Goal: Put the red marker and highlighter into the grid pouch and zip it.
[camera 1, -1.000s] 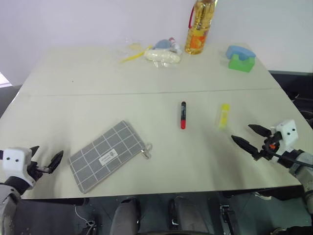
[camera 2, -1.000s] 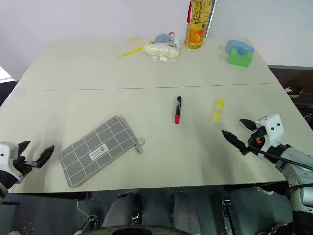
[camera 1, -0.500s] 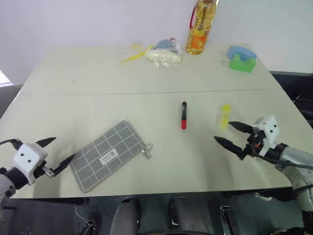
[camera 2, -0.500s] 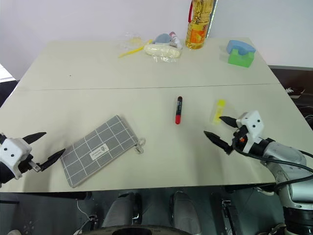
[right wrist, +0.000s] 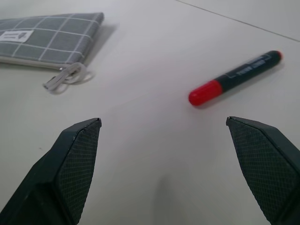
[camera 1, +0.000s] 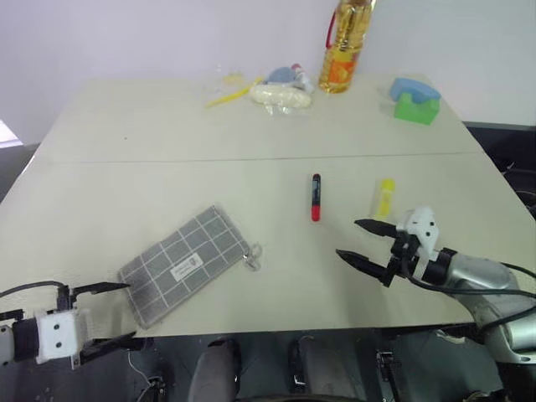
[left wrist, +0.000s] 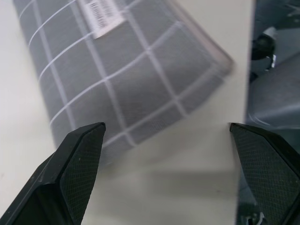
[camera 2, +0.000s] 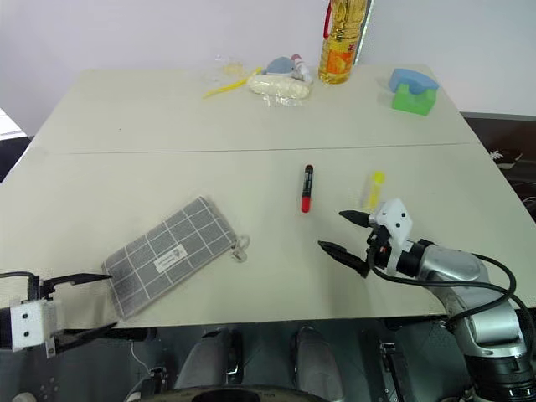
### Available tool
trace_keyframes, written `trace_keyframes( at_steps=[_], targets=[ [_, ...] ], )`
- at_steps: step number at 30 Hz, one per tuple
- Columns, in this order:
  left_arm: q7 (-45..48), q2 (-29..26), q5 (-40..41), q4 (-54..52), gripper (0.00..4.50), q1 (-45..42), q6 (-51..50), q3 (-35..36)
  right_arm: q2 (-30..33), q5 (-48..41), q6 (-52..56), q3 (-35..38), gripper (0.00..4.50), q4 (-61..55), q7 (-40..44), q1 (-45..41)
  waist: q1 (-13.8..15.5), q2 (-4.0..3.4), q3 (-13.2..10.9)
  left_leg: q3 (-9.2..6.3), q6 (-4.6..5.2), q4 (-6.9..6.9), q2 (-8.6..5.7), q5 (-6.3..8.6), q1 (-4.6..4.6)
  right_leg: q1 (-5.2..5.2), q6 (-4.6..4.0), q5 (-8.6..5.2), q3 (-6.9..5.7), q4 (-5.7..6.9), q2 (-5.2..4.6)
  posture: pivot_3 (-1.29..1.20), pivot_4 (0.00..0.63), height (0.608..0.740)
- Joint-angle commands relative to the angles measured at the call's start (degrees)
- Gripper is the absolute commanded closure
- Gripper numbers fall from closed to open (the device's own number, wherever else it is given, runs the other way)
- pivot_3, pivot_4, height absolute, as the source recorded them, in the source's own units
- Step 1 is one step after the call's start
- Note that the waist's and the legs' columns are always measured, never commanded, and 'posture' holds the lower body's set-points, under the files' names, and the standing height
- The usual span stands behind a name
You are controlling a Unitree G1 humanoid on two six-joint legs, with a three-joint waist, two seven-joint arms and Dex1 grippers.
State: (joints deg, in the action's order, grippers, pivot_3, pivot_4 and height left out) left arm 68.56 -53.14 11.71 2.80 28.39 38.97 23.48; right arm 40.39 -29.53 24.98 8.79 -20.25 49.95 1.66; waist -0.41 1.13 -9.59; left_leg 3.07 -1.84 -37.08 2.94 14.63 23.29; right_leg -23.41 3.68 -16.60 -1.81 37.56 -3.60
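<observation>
Black pointed fingers (camera 2: 342, 249), white wrist blocks, silver forearm, black cables.

A pale beige table (camera 1: 167, 167) stands against a plain white wall (camera 1: 126, 33).

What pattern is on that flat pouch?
The grid pouch is grey with white grid lines, clearest in the left wrist view.

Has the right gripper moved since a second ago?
Yes. The right gripper has swung in toward the table's middle: it was right of the highlighter, and now sits below it, closer to the red marker, open.
</observation>
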Motion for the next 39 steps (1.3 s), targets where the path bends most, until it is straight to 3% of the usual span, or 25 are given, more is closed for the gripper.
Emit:
trace_keyframes(
  at_steps=[1,8,21,24,30,39],
  targets=[
    [-0.40,-1.62,-0.90,1.93,0.00,-2.79,2.36,-1.44,-0.49,-0.44,-0.34,-0.19,0.07,-2.23,-0.47,-1.50,-0.02,-0.01,0.00,0.00,0.00,-0.01,0.00,0.00,0.00,0.00,0.00,0.00,0.00,0.00,0.01,0.00,0.150,0.740],
    [-1.96,-2.33,-3.42,4.96,0.00,-7.06,6.01,-5.06,-1.08,-0.81,-0.09,-0.57,0.07,-3.55,-1.96,-1.62,-0.18,-0.04,0.02,0.05,0.00,0.01,0.00,0.00,-0.01,0.00,0.21,0.12,-0.01,0.01,0.14,0.00,0.150,0.740],
    [-11.23,1.64,-7.90,6.50,0.00,-11.77,11.25,-10.33,-2.78,-0.14,-0.78,-1.80,0.07,-4.82,-3.99,-1.09,0.00,-0.25,0.14,0.07,0.01,-0.03,-0.03,0.00,-0.07,0.09,0.22,0.12,-0.02,0.01,0.10,0.00,0.150,0.740],
    [-13.43,2.38,-9.53,8.16,1.24,-12.31,13.60,-11.22,-3.23,0.29,-1.37,-2.16,0.00,-4.55,-3.84,-0.88,-0.01,-0.26,0.15,0.08,0.01,-0.03,-0.03,0.00,-0.07,0.09,0.23,0.13,-0.02,0.01,0.12,0.00,0.150,0.740],
    [-17.77,3.68,-11.95,8.42,4.47,-13.78,15.31,-13.48,-4.13,0.30,-1.25,-3.48,0.00,-5.62,-4.56,-1.39,-0.13,-0.24,0.15,0.07,0.01,-0.03,-0.02,0.00,-0.07,0.09,0.25,0.14,-0.02,0.01,0.14,0.00,0.150,0.740],
    [-23.65,6.60,-12.06,3.83,4.47,-16.21,16.07,-15.27,-5.53,0.54,-0.14,-5.94,0.00,-6.48,-7.12,-5.36,-0.20,-0.23,0.15,0.06,0.01,-0.04,-0.02,0.00,-0.07,0.09,0.29,0.16,-0.02,0.03,0.13,0.00,0.150,0.740]
  ],
)
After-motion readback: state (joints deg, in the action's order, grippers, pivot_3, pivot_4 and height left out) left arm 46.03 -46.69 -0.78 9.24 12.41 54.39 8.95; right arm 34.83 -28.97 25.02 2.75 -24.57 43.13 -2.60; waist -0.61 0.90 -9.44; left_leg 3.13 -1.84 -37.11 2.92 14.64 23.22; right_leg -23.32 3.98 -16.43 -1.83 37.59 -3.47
